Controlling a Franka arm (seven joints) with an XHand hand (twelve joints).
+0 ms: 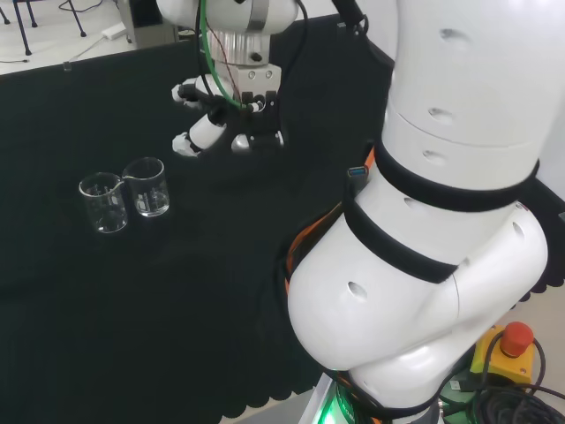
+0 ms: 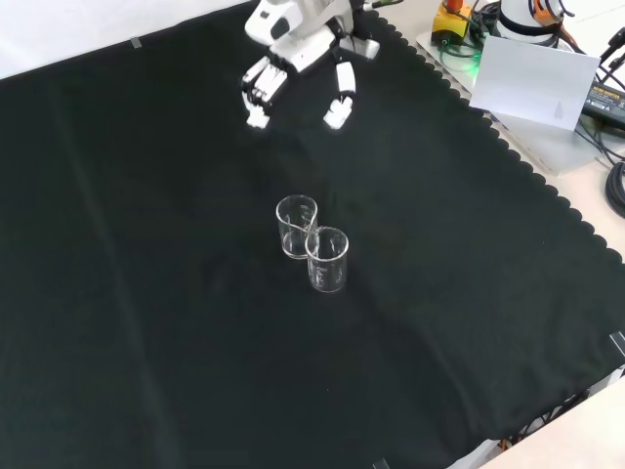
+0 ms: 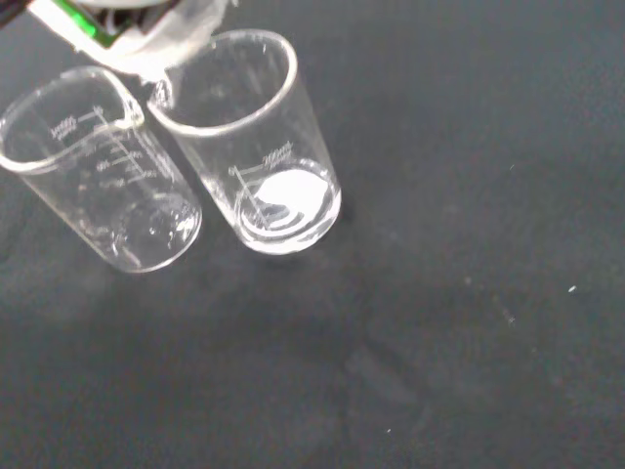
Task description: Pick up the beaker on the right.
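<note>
The black and white robot hand [image 1: 225,124] is hanging above the black cloth [image 1: 106,291] with its fingers [image 2: 257,93] spread and relaxed, gripping nothing; in the front view [image 2: 293,59] it is entering from the top edge, fingers and thumb pointing down toward the cloth and standing apart from each other. In the head view it is sitting up and to the right of the glassware, well apart from it.

Two small clear glass beakers are standing upright on the cloth, rims touching or very nearly so. In the head view the right-hand clear glass beaker [image 1: 147,186] is the one nearer the hand, with the left-hand clear glass beaker [image 1: 103,202] just beside it. In the front view they are lining up one behind the other: the farther one [image 2: 297,226] is sitting toward the hand, the nearer one [image 2: 327,259] below it. The wrist view is looking down into both; one [image 3: 256,147] is showing a bright white patch at its base, whether a reflection or something inside I cannot tell, and the other [image 3: 103,186] is looking empty, with printed graduation marks running up both walls.

The arm's large white links [image 1: 441,203] are rising at the right of the head view.
</note>
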